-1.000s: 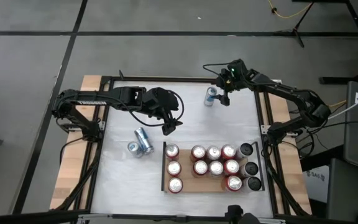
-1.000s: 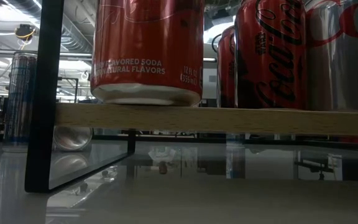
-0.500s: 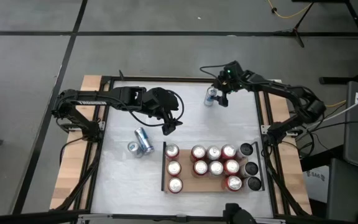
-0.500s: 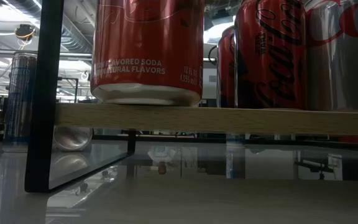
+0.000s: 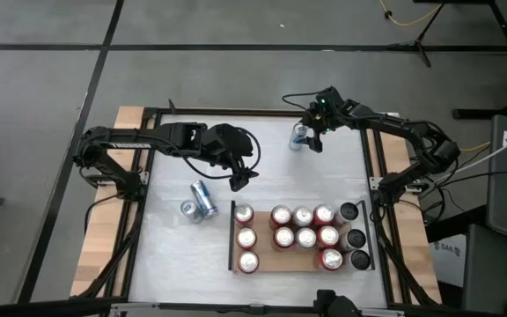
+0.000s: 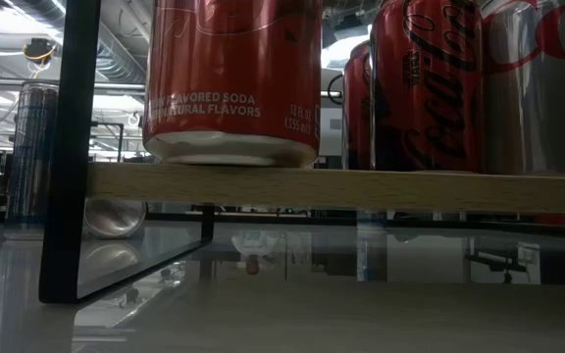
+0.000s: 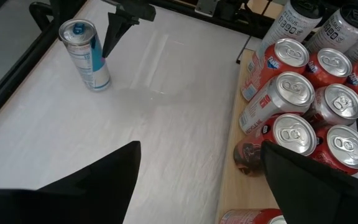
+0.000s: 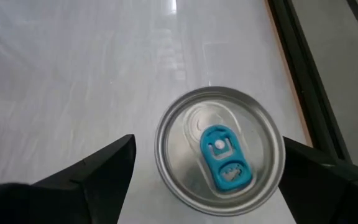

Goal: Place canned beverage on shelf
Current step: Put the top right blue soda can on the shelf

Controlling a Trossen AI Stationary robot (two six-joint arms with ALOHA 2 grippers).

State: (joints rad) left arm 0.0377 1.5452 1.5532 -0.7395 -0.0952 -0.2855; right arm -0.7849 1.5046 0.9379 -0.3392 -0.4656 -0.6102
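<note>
Over the last second your right gripper (image 5: 311, 141) has hardly moved, and now sits right above the standing slim can. In the right wrist view the silver lid with its blue tab (image 8: 220, 159) lies centred between the two spread fingers (image 8: 86, 173), which do not touch it. So the can is lined up for a grasp but not yet gripped; by my reading, you are at the point of lowering and closing.

That can stands upright on the white tabletop (image 5: 262, 150), well beyond the far edge of the shelf (image 5: 297, 261). The shelf already carries three red cans at its left end, a block of red and silver ones in the middle and dark cans at the right. A free strip shows between the left column and the middle block.

Your left gripper (image 5: 238, 180) waits with jaws released, just beyond the shelf's far left corner, holding nothing. It hangs near the route to the shelf's left end, so mind it. Two more slim cans (image 5: 199, 201) lie just left of the shelf.
</note>
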